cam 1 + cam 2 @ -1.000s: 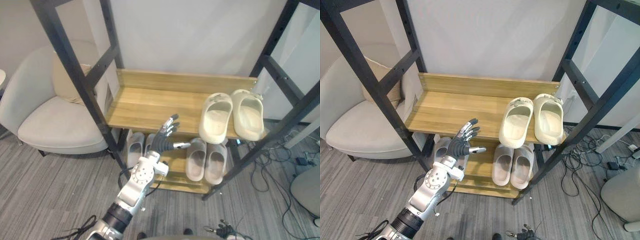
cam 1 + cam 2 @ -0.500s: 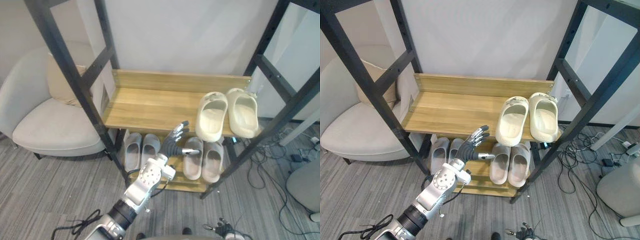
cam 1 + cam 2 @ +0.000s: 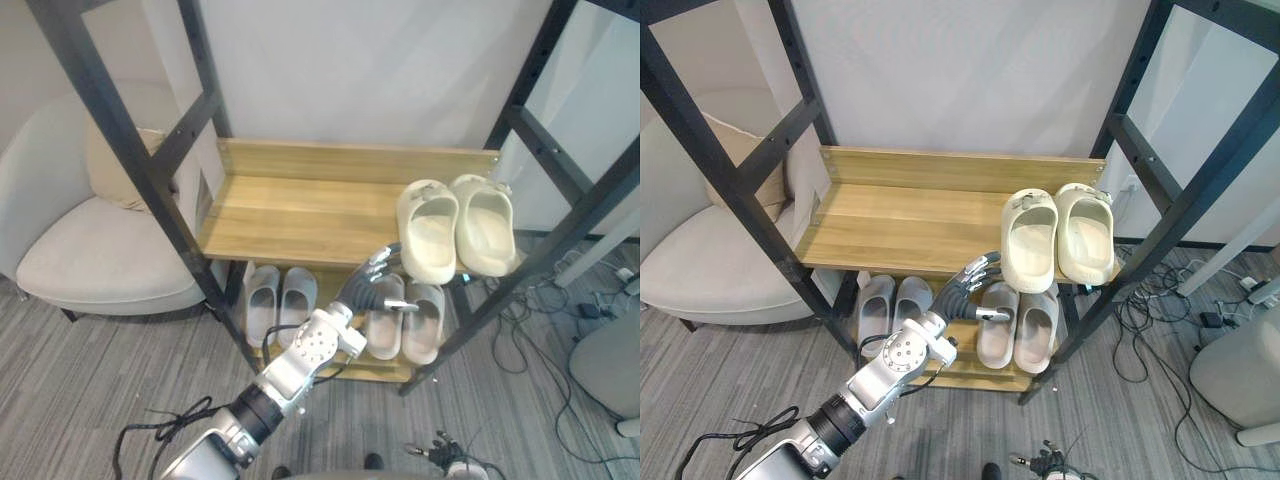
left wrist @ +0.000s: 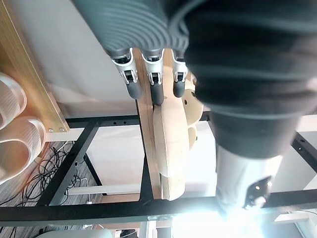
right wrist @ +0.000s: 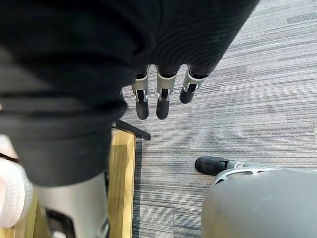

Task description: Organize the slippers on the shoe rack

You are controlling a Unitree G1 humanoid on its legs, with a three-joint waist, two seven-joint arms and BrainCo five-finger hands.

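Observation:
A cream pair of slippers (image 3: pixel 455 228) lies side by side at the right end of the shoe rack's upper wooden shelf (image 3: pixel 300 205). On the lower shelf sit a grey pair (image 3: pixel 278 302) at the left and a pale pair (image 3: pixel 405 322) at the right. My left hand (image 3: pixel 365 293) is open, fingers straight, at the upper shelf's front edge at the left side of the left cream slipper's heel. It holds nothing. My right hand (image 5: pixel 162 101) hangs open over the grey floor beside a wooden edge.
Black metal posts (image 3: pixel 150 180) frame the rack on both sides. A beige armchair (image 3: pixel 90 250) with a cushion stands to the left. Cables (image 3: pixel 545 330) lie on the floor at the right, near a grey rounded object (image 3: pixel 608 372).
My left hand has moved right along the front of the upper shelf, from its middle to the left side of the cream pair. The camera has shifted too; the left cream slipper has been pushed right, closer to the other one, and turned a little.

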